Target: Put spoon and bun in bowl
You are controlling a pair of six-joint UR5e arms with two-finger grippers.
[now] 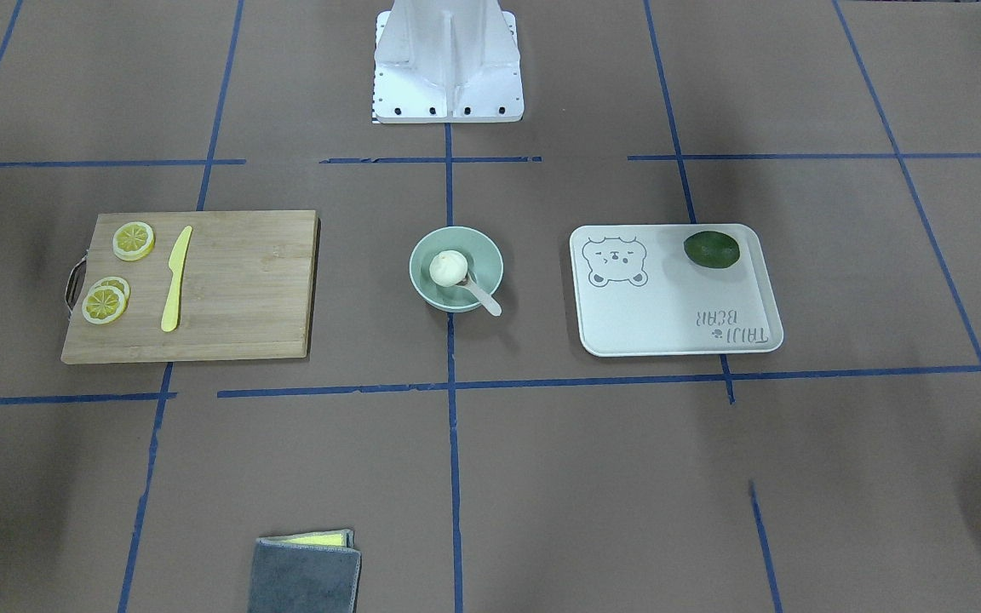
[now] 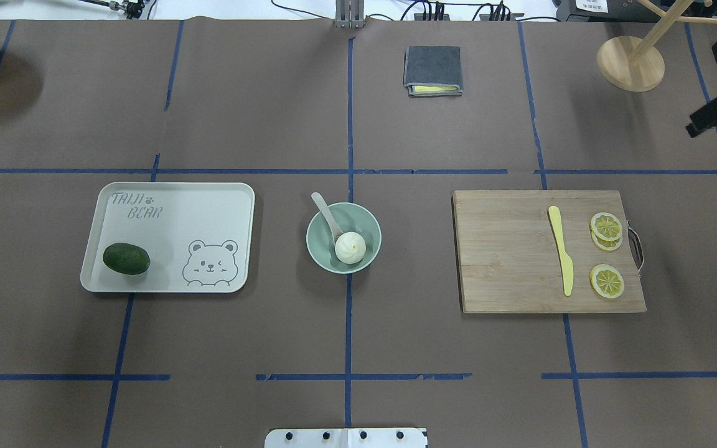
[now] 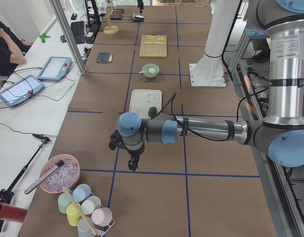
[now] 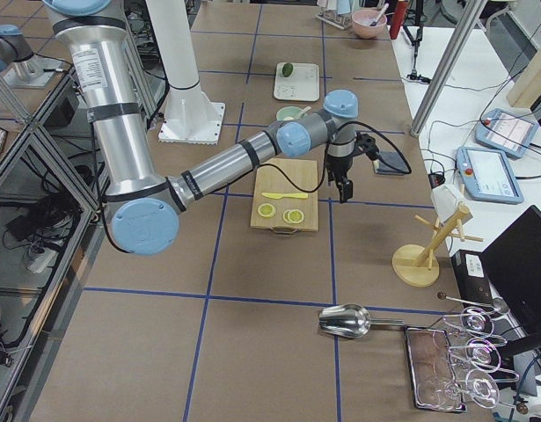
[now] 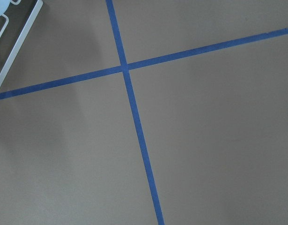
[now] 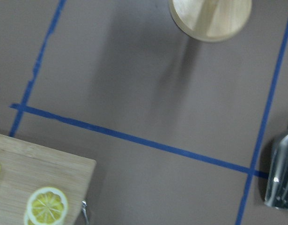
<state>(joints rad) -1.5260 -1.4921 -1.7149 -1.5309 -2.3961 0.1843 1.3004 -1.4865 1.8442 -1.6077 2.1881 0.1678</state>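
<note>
Bowl (image 2: 317,244) sits at worktop (image 2: 240,112) centre, on the blue tape line. Bun (image 2: 350,247) is inside the bowl, on the near-right side in the overhead view. Spoon (image 2: 327,216) is in the bowl too: scoop down beside the bun, touching or nearly touching it, handle leaning over the far-left rim and sticking out.

Left of the bowl, well apart, is the bear-print tray (image 2: 172,239) with a dark green fruit (image 2: 126,259) in its near-left corner. Right of the bowl is the cutting board (image 2: 508,261) with a yellow knife (image 2: 561,249) and lemon slices (image 2: 606,226) near its handle edge. A folded grey cloth (image 2: 432,70) lies far from the robot. A wooden stand (image 2: 630,62) is at the far right.

Left arm (image 3: 201,129) reaches over bare worktop beyond the tray, towards the left end. Left jaws: cannot tell if open or closed. Right arm (image 4: 226,167) reaches past the board. Right jaws hang between the board and the wooden stand, holding nothing visible; cannot tell their state either.
</note>
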